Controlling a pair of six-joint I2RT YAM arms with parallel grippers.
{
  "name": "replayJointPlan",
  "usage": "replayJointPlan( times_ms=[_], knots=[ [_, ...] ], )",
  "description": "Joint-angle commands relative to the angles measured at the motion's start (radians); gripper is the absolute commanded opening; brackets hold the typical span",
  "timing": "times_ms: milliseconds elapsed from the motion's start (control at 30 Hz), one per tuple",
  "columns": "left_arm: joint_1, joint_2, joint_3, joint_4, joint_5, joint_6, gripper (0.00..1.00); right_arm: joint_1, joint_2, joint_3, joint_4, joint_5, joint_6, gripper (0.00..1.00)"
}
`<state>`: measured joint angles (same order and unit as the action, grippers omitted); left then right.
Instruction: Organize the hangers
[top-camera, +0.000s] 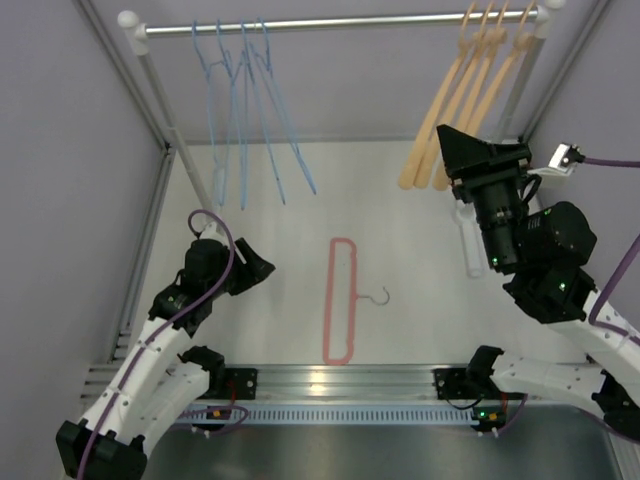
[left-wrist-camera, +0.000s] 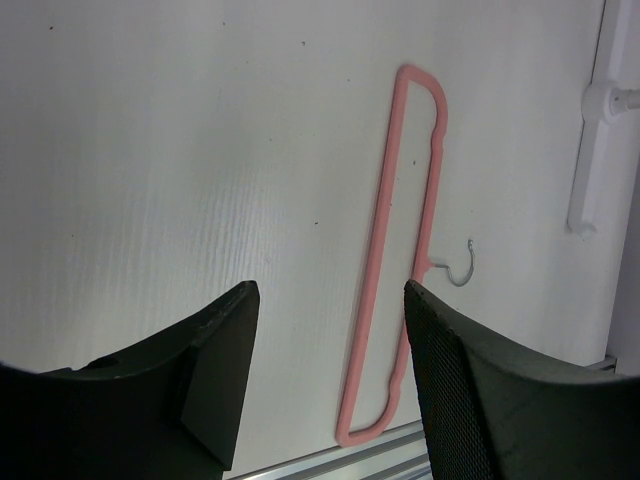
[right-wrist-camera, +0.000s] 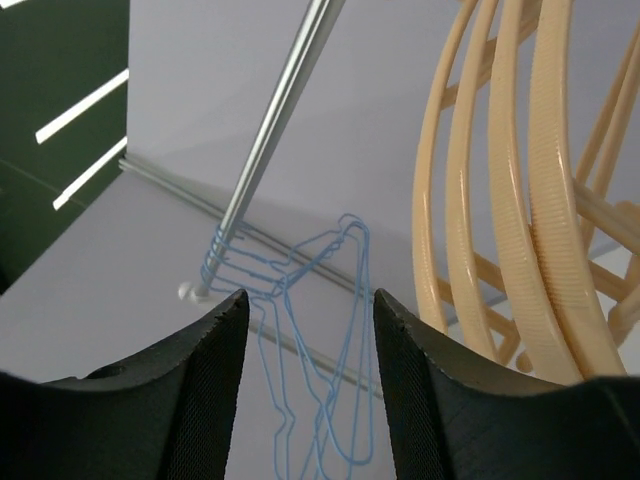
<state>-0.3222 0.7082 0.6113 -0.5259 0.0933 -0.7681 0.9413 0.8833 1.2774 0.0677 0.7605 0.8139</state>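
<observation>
Several thin light-blue hangers (top-camera: 245, 110) hang at the left end of the silver rail (top-camera: 340, 22), and several peach-orange hangers (top-camera: 470, 95) hang at its right end. A pink hanger (top-camera: 340, 300) with a metal hook lies flat in the middle of the table. My left gripper (top-camera: 262, 268) is low and open to the left of the pink hanger (left-wrist-camera: 400, 250), holding nothing. My right gripper (top-camera: 447, 135) is raised just below the peach hangers. It is open and empty, with the peach hangers (right-wrist-camera: 520, 200) just to its right and the blue hangers (right-wrist-camera: 320, 330) far beyond its fingers.
The rail (right-wrist-camera: 280, 120) rests on two white posts (top-camera: 160, 100), and one white foot (left-wrist-camera: 590, 150) stands on the table at the right. An aluminium strip (top-camera: 340, 380) runs along the near table edge. Grey walls close in the left, right and back.
</observation>
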Motion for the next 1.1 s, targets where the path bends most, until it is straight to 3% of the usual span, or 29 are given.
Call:
replayJointPlan(
  times_ms=[0,133,200,233,267,367,567,733,833,867,933,967,1000,1067],
  knots=[
    [0.006,-0.022,0.013,0.004,0.005,0.003,0.64,-0.010,0.006,0.059,-0.208,-0.141,-0.027,0.51],
    [0.005,-0.023,0.008,0.004,0.005,0.003,0.64,0.071,0.074,0.111,-0.409,-0.198,-0.096,0.50],
    [0.005,-0.021,0.007,0.004,0.003,0.003,0.64,0.149,0.097,0.105,-0.442,-0.095,-0.131,0.49],
    [0.005,-0.018,0.005,0.006,0.002,0.000,0.64,0.268,0.106,0.100,-0.457,-0.032,-0.145,0.50],
    [0.005,-0.018,0.005,0.004,0.002,-0.002,0.64,0.331,0.120,0.103,-0.468,0.114,-0.156,0.50],
    [0.005,-0.022,0.005,0.006,0.003,-0.003,0.64,0.508,0.175,0.100,-0.528,0.297,-0.147,0.50],
    [0.003,-0.010,-0.024,0.015,0.081,0.003,0.64,0.709,0.249,-0.009,-0.630,0.456,0.057,0.49],
    [-0.053,-0.019,-0.071,0.030,0.079,-0.005,0.64,0.804,0.318,-0.053,-0.891,0.496,0.405,0.48],
    [-0.212,-0.001,-0.078,0.040,-0.016,-0.051,0.65,0.826,0.312,-0.108,-1.069,0.496,0.620,0.48],
    [-0.271,0.017,-0.074,0.047,-0.114,-0.066,0.65,0.830,0.303,-0.122,-1.116,0.494,0.678,0.48],
    [-0.410,0.106,-0.052,0.073,-0.246,-0.117,0.65,0.843,0.267,-0.157,-1.212,0.487,0.813,0.48],
    [-0.540,0.150,-0.032,0.075,-0.310,-0.131,0.65,0.847,0.250,-0.197,-1.238,0.476,0.852,0.48],
    [-0.590,0.198,-0.007,0.073,-0.414,-0.140,0.65,0.852,0.218,-0.219,-1.279,0.468,0.919,0.48],
    [-0.682,0.336,0.060,0.069,-0.489,-0.157,0.65,0.869,0.192,-0.272,-1.324,0.448,0.990,0.48]
  ],
)
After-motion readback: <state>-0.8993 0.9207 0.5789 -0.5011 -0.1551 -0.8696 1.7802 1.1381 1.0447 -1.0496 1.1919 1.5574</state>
